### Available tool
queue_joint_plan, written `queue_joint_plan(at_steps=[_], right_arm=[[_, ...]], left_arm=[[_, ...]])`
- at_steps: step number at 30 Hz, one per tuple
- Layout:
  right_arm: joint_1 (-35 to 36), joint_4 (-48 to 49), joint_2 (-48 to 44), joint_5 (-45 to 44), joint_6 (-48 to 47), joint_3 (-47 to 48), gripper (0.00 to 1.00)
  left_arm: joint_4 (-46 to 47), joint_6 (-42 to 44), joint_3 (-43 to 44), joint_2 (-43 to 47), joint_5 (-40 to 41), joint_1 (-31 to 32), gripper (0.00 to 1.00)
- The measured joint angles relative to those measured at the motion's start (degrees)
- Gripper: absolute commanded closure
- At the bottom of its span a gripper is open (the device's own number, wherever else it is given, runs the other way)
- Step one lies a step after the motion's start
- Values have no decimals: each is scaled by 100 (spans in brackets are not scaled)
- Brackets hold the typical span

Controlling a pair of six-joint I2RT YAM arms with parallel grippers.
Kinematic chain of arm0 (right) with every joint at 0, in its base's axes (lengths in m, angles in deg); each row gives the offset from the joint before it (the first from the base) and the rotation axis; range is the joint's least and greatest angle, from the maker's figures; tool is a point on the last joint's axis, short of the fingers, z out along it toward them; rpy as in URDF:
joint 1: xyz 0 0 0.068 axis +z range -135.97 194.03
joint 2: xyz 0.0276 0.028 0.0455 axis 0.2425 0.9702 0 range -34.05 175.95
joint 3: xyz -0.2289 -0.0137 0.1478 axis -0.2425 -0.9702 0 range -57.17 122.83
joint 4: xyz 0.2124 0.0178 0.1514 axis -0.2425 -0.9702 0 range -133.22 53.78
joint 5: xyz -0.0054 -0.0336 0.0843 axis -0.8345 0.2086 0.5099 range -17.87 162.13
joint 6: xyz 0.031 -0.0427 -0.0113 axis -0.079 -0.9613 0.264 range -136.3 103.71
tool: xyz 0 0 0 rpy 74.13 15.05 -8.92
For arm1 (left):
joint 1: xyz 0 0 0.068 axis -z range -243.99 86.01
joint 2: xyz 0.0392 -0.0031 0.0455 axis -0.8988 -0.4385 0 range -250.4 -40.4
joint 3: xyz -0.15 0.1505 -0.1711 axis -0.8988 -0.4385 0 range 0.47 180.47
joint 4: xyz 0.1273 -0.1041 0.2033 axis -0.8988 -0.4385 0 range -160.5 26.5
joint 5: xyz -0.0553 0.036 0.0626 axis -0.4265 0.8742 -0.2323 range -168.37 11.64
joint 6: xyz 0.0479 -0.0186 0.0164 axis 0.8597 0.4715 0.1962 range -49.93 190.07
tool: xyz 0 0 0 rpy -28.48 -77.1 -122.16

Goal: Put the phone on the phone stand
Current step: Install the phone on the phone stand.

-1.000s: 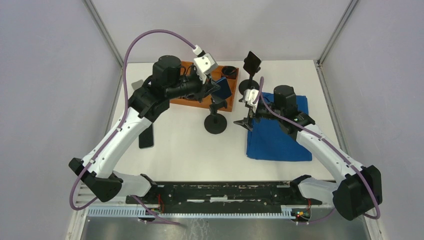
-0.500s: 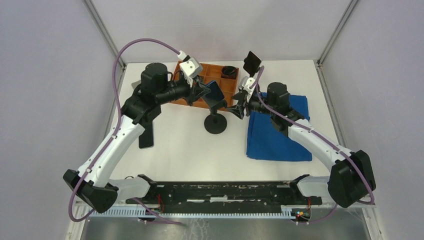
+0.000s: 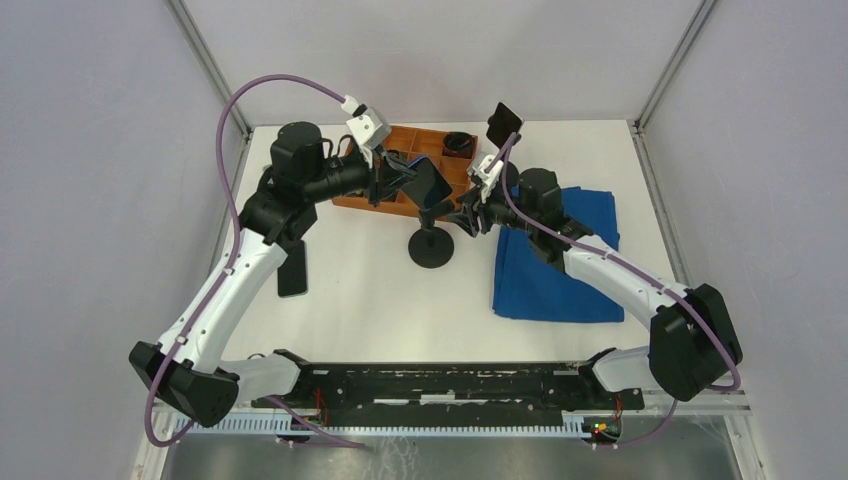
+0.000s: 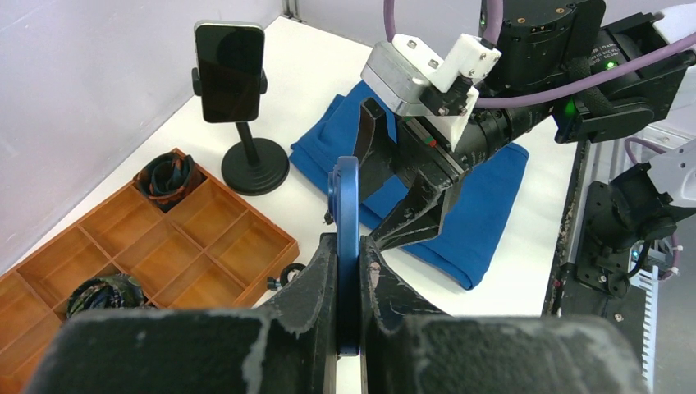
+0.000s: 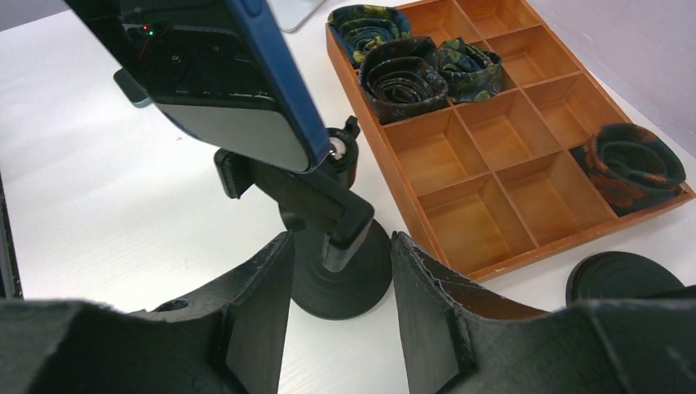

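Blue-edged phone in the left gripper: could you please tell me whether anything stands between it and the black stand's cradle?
Nothing visible does. The blue-edged phone hangs just above the black phone stand; the right gripper flanks the stand from the sides, not over it.

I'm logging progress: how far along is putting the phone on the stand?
Done: the blue phone is off the table, clamped in the left gripper. In hand: it hangs tilted just above the empty stand, whose neck the right gripper brackets with open jaws. Left: seat the phone on it and let go.
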Motion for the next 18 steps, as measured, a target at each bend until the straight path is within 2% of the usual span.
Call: queue_joint_plan(at_steps=[5,8,18], right_arm=[[2,85,4,-186,216,-31,49],[4,144,44,-245,348,-66,53],[39,214,221,-304,619,-74,58]], left_arm=[[59,2,-57,26,-79,-46,98],[98,2,-125,76,-96,-68,98],[142,2,-188,170,-160,-116,98]])
